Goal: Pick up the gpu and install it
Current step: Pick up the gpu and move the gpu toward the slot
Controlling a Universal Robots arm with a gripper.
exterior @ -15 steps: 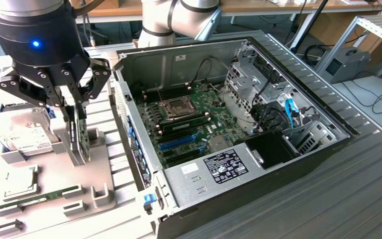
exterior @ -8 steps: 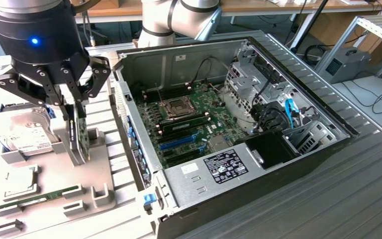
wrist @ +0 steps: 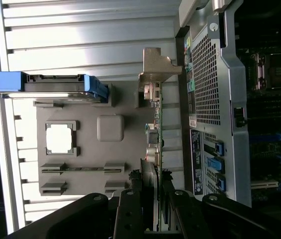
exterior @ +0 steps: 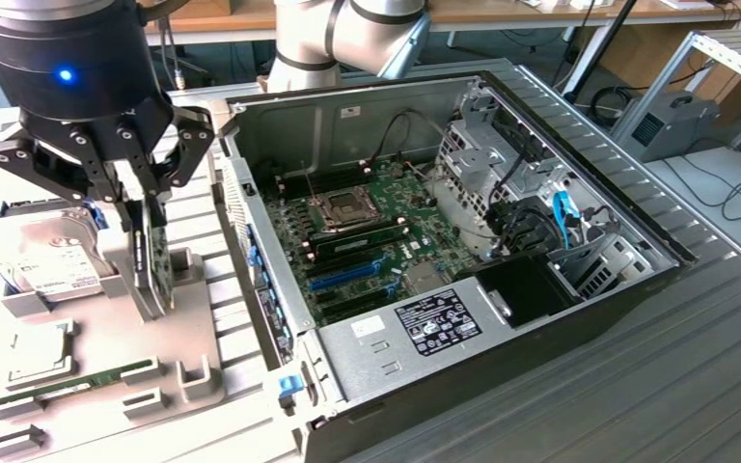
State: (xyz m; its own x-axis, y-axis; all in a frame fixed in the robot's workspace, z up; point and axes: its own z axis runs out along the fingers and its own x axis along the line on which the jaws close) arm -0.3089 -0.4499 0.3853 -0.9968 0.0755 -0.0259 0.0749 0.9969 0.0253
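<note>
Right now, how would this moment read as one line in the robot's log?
gripper: at gpu top edge | gpu: on edge in gray tray, beside hard drive | case: open, gpu not installed

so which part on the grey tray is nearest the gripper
The gpu, standing on edge right at the gripper; the hard drive, chip and memory stick sit farther off.

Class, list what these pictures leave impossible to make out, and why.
Exterior view: the gpu stands edge-on under the gripper, so its fan side is hidden.
Exterior view: the gripper covers part of the hard drive.
Exterior view: the power supply label's print is too small.
</note>
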